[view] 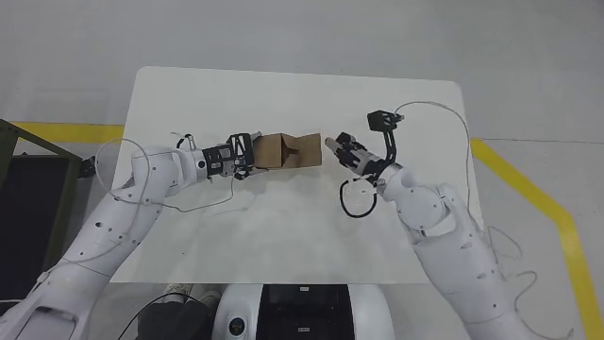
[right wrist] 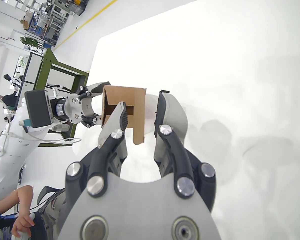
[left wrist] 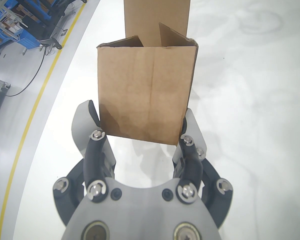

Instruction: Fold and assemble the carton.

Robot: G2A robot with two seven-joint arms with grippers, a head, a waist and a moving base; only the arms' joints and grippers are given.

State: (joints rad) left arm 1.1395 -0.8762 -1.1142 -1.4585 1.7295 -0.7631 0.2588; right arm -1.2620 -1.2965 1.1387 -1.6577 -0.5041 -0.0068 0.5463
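L tool (left wrist: 140, 115) clamps carton (left wrist: 145, 88); R tool (right wrist: 141, 102) beside.

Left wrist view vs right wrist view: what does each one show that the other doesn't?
Left wrist view: the left gripper from behind, jaws clamped on either side of the near end of the carton, and a long flap sticking out past the far open end.
Right wrist view: the right gripper, jaws open, at the carton's open end, and a green frame beside the table.
Both: the brown carton and the white table.
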